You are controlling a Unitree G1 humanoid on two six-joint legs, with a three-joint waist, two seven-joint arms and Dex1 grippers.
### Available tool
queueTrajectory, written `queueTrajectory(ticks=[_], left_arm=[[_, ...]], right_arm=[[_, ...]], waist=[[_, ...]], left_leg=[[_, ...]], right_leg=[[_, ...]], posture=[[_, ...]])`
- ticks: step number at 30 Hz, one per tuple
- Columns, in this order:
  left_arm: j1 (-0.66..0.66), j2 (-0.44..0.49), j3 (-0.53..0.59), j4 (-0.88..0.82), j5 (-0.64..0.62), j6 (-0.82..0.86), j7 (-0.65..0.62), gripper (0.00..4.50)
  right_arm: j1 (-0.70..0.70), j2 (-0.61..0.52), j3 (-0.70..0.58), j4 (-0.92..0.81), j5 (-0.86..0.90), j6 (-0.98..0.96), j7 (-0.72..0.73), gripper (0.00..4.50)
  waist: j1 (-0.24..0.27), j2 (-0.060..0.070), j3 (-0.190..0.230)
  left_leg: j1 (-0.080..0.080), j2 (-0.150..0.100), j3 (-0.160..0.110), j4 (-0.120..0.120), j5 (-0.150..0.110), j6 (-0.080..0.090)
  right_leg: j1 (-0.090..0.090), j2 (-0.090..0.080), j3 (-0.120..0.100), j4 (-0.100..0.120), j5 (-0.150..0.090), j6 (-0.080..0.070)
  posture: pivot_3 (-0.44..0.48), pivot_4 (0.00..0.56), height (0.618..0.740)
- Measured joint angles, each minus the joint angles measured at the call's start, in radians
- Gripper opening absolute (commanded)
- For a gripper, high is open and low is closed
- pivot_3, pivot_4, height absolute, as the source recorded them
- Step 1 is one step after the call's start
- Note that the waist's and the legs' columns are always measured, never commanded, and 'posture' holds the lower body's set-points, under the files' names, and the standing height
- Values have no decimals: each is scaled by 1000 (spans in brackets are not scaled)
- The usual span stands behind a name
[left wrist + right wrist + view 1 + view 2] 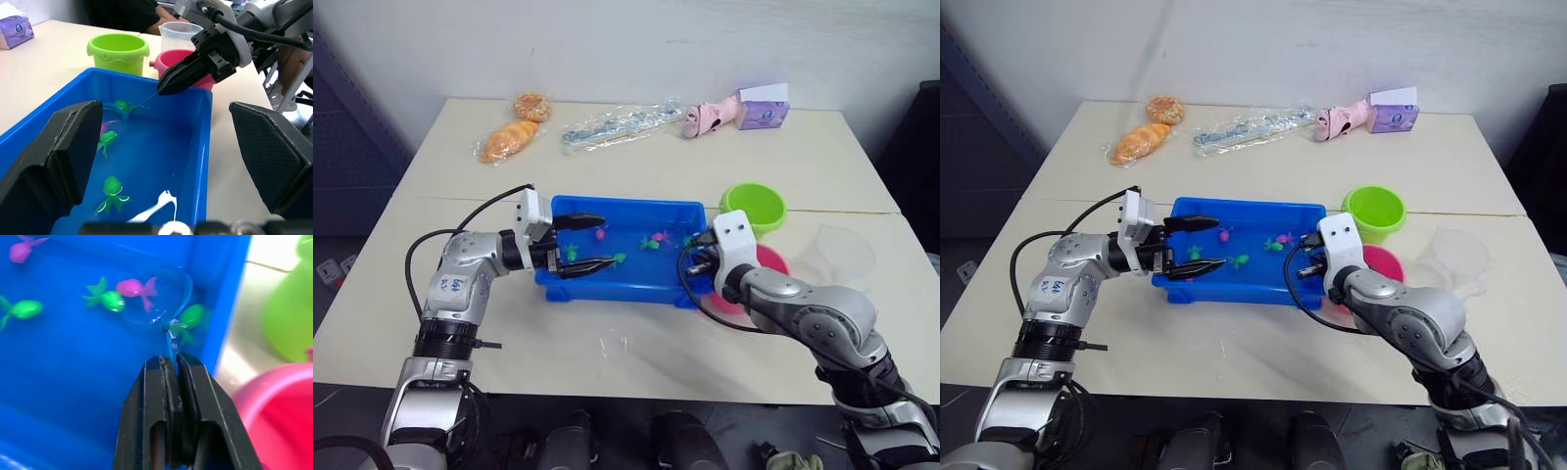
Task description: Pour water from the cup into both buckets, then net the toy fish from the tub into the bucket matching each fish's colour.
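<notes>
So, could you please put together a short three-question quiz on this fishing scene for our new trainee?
1. True or false: the right gripper is shut on the net.
2. Which bucket stands nearer the right gripper: A the green bucket, B the pink bucket?
3. Fill in: the left gripper is open over the ___.

Key: 1 true; 2 B; 3 tub.

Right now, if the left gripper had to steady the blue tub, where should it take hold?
Probably the tub's near-left rim. The open left gripper already straddles that end from the left, and the raised thin rim suits a pinch; the right gripper holds the net at the far end.
</notes>
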Motion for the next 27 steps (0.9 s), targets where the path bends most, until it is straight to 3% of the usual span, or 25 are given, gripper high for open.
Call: queueTrajectory(ticks=[14,27], left_arm=[[23,21,1,-29,-4,20,7,4461],[31,25,2,-29,-4,20,7,4461]], right_arm=[[14,44,0,-25,-206,-17,215,0],[38,5,28,-49,-390,-74,415,0]], waist=[[0,0,0],[1,0,0]], left_leg=[[0,0,0,0,0,0],[0,0,0,-1,0,0]], right_leg=[[0,0,0,0,0,0],[0,0,0,0,0,0]], posture=[[0,150,740],[0,150,740]])
